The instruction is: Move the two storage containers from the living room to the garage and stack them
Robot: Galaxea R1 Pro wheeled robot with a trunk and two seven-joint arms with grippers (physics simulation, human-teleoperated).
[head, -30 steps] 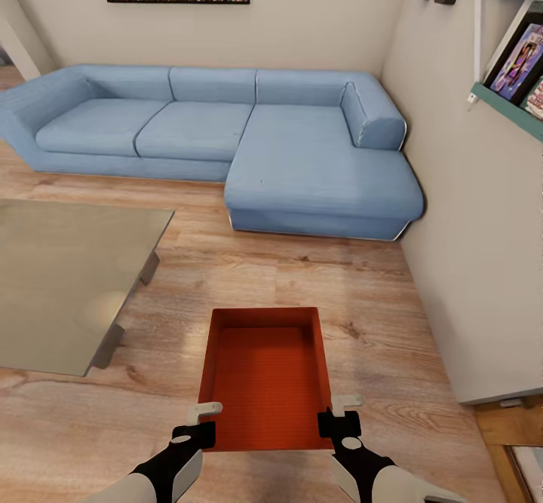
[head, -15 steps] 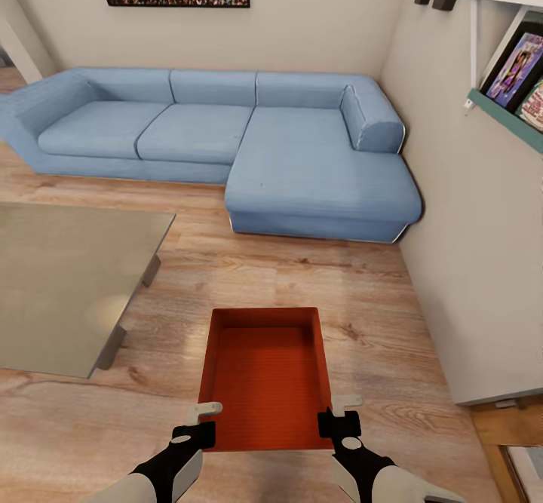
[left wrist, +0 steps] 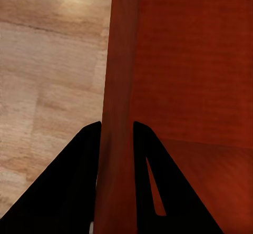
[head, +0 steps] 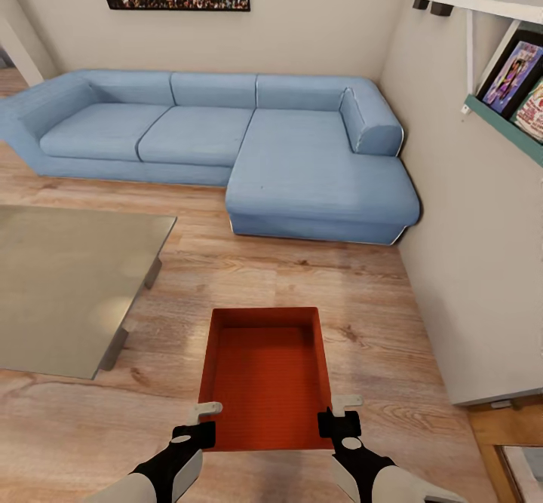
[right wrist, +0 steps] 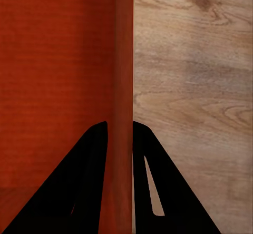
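Nothing in the grasp has shifted; only the camera has crept, sofa (head: 226,141) and wall shelf (head: 498,73) sliding slightly in the head view. Left end effector (head: 204,416) pinches the left wall of the box (head: 265,375); right end effector (head: 341,411) pinches the right wall, a two-sided hold that keeps it level for carrying. Box hangs in front of the robot over the wood floor (head: 362,292), probably lifted clear, near the glass coffee table (head: 68,284).
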